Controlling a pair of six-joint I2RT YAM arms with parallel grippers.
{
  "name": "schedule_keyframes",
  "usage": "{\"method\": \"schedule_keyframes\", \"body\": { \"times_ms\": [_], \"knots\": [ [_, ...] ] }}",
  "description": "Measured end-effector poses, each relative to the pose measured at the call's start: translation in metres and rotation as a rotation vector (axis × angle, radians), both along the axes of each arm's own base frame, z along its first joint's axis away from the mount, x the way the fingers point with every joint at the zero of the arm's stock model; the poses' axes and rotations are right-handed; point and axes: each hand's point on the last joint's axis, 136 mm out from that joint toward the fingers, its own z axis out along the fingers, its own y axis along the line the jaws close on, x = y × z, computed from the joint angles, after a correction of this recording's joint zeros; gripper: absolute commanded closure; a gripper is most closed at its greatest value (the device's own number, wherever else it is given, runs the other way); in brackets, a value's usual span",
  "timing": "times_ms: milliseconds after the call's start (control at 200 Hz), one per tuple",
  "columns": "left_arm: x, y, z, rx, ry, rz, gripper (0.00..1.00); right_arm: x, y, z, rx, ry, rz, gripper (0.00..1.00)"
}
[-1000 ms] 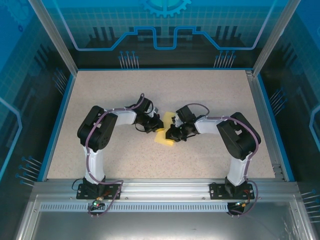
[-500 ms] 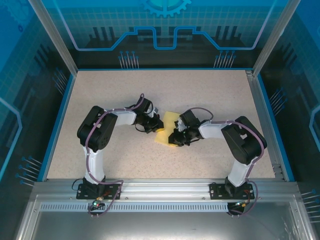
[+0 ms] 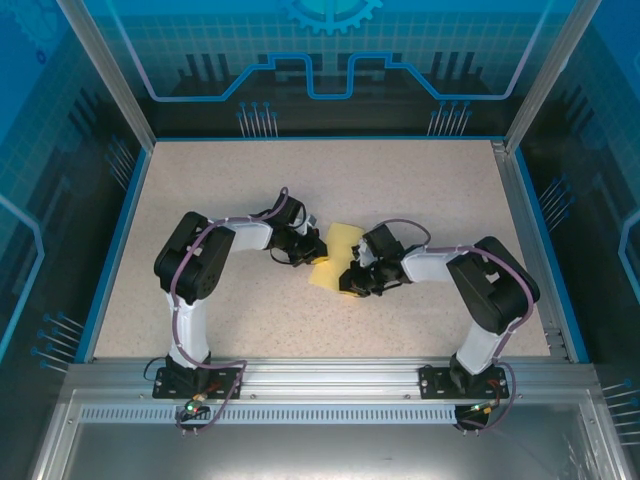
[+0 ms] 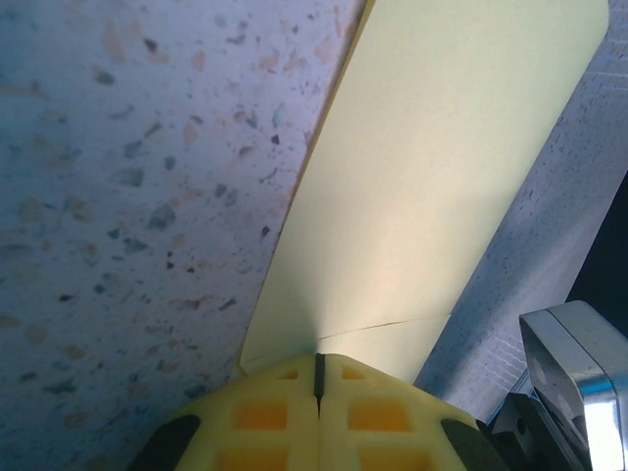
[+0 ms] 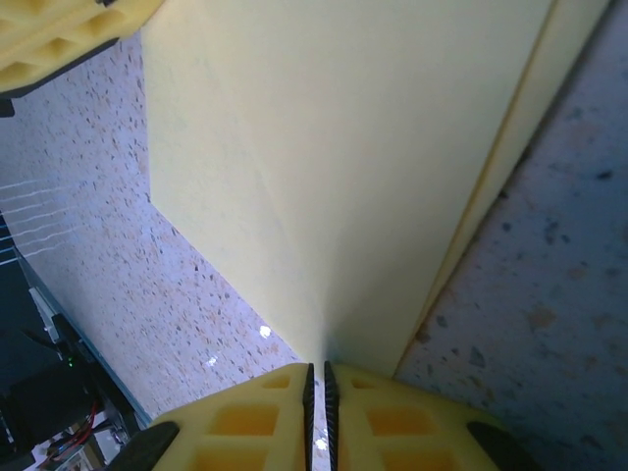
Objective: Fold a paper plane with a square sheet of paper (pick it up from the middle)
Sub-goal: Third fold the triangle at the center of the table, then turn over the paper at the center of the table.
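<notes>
Paper is gripped from the left side only, and it is all happening near the middle of the table. In the overhead view the pale-yellow sheet of paper is seen lying on the speckled table. The left gripper is set against its left edge and the right gripper at its near right corner.

From the left wrist, the left gripper is shown with its yellow pads pressed together, only a hairline seam left between them. The sheet is pinched right at that seam, and a fine crease is seen running across the paper just above the pads.

Over to the right wrist: the right gripper is shown slightly open, and its fingertips are where the paper tapers to a corner, the sheet not caught between them. A doubled edge is visible along the sheet's right side there, so the paper is folded over on itself. A yellow pad of the left gripper is glimpsed at the upper left, at the sheet's far corner.
</notes>
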Motion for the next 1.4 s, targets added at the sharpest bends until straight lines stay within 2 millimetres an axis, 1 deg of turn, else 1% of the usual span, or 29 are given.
{"method": "schedule_keyframes", "body": {
  "times_ms": [210, 280, 315, 350, 450, 545, 615, 765, 925, 1035, 1205, 1295, 1400],
  "knots": [
    [0.0, 0.0, 0.0, -0.003, -0.004, 0.001, 0.97, 0.0, -0.001, 0.002, 0.007, -0.002, -0.011, 0.84],
    [0.0, 0.0, 0.0, -0.004, -0.007, 0.001, 0.97, 0.0, -0.004, 0.007, -0.004, -0.01, -0.02, 0.83],
    [0.0, 0.0, 0.0, -0.005, -0.009, 0.001, 0.97, 0.001, -0.006, 0.011, -0.008, -0.02, -0.027, 0.8],
    [0.0, 0.0, 0.0, -0.007, -0.013, 0.001, 0.96, 0.004, -0.009, 0.016, -0.012, -0.037, -0.039, 0.77],
    [-0.001, 0.0, 0.001, -0.012, -0.018, 0.007, 0.96, 0.02, -0.021, 0.031, -0.019, -0.089, -0.093, 0.73],
    [-0.004, 0.001, 0.001, -0.018, -0.013, 0.019, 0.96, 0.035, -0.029, 0.037, -0.025, -0.106, -0.139, 0.68],
    [-0.005, 0.001, 0.001, -0.021, -0.011, 0.025, 0.96, 0.041, -0.031, 0.036, -0.032, -0.104, -0.155, 0.66],
    [-0.007, 0.002, 0.001, -0.024, -0.005, 0.037, 0.96, 0.048, -0.027, 0.03, -0.042, -0.084, -0.156, 0.63],
    [-0.008, 0.002, 0.002, -0.02, 0.0, 0.045, 0.95, 0.048, -0.028, 0.019, -0.065, -0.052, -0.156, 0.63],
    [-0.009, 0.002, 0.002, -0.019, 0.005, 0.05, 0.93, 0.048, -0.027, 0.016, -0.066, -0.046, -0.159, 0.62],
    [-0.011, 0.002, 0.002, -0.019, 0.008, 0.05, 0.92, 0.048, -0.026, 0.007, -0.071, -0.022, -0.164, 0.64],
    [-0.011, 0.002, 0.002, -0.018, 0.01, 0.049, 0.91, 0.049, -0.025, 0.008, -0.067, -0.02, -0.167, 0.65],
    [-0.012, 0.002, 0.002, -0.017, 0.01, 0.047, 0.9, 0.049, -0.025, 0.006, -0.065, -0.01, -0.174, 0.7]
  ]
}}
